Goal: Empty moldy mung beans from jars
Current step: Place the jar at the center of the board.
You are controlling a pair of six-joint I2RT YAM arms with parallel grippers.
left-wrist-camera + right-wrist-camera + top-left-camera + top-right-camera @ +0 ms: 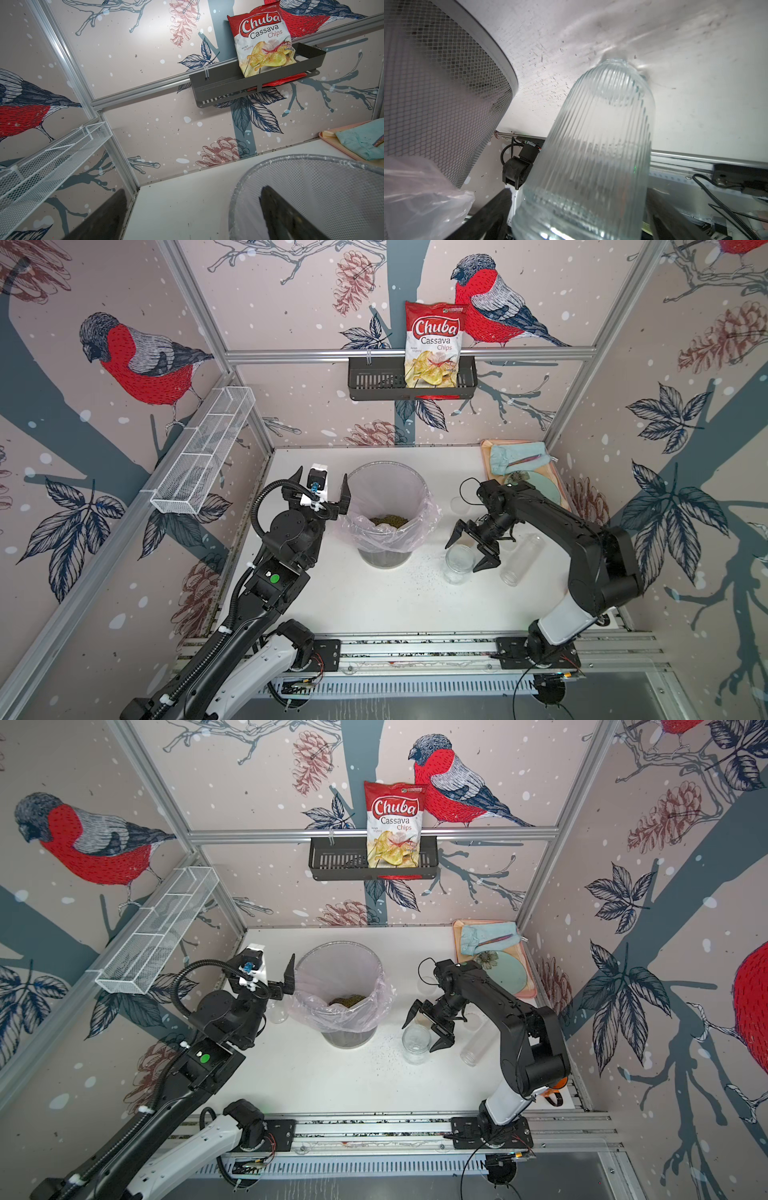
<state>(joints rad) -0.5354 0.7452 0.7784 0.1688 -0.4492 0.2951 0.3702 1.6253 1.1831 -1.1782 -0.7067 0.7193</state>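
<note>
White worktop (395, 605) first, carrying everything. At its middle, a mesh bin (388, 467) with a pink liner, holding the mung beans (388, 521) in a low heap at the bottom.

Left end effector (323, 472) raised beside the bin rim, spread wide, gripping nothing. Right end effector (462, 558) low on the bin's other side, likewise spread wide, straddling the ribbed jar (458, 568) without clamping it. Daylight visible on both sides of the glass in the right wrist view.

Ribbed jar upright on the worktop, mouth up, apparently empty. Tall tube jar (519, 560) just beside it, close under the right forearm, also looking clear; leaning or lying, cannot tell which. Possibly a third clear jar (276, 1013) between the left arm and the bin; contents unreadable.

Smallest: dark specks (419, 570) scattered on the worktop between bin and ribbed jar.

Judged step: backing away from a jar set down empty. Best done by rising straight along the jar's axis, both fingers kept off the glass, and swinging only once above the mouth. Light empty glass, easily tipped by a brush at the rim. Worth minding the tube jar too, round and likely to roll if nudged by the forearm.
</note>
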